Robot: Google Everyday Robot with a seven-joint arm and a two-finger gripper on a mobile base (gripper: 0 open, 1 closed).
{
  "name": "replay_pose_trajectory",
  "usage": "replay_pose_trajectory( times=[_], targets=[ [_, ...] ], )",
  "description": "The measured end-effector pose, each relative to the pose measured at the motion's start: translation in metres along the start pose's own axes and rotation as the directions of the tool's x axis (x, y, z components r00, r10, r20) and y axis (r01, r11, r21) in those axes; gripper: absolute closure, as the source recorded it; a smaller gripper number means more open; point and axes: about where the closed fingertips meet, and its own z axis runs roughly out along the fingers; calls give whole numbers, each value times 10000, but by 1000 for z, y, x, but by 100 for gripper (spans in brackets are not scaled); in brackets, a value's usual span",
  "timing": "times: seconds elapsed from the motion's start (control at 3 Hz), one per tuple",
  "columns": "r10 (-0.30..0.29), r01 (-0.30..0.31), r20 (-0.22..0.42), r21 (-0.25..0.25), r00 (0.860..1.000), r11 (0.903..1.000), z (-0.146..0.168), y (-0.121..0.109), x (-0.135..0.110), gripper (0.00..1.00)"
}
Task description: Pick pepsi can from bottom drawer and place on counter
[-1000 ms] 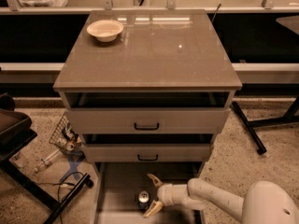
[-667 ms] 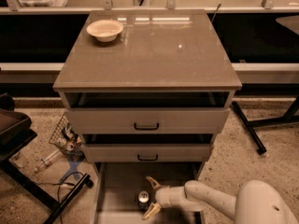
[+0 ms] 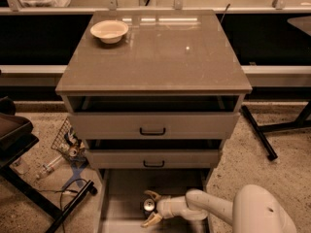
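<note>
The pepsi can [image 3: 148,205] stands upright on the floor of the pulled-out bottom drawer [image 3: 119,203], its silver top showing. My gripper [image 3: 151,208] reaches in from the right, fingers open, one tan fingertip [image 3: 151,194] behind the can and the other in front of it. The can sits between the fingers. The counter [image 3: 160,52] is the glossy grey-brown slab on top of the cabinet.
A white bowl [image 3: 110,31] sits at the counter's back left. Two upper drawers with black handles [image 3: 152,131] are slightly open above the bottom drawer. A wire basket and clutter [image 3: 68,144] lie on the floor at left. A black stand leg [image 3: 258,132] is at right.
My gripper has moved left along the bottom drawer, so that its open fingers now straddle the can. The can has not moved.
</note>
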Motion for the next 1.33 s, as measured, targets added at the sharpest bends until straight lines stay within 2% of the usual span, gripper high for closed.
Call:
replay_pose_trajectory(
  times=[1.0, 1.33],
  targets=[
    [27, -26, 44, -118, 10000, 9999, 7, 4, -1, 88],
    [-74, 96, 442, -495, 9990, 9987, 15, 11, -9, 100]
  ],
)
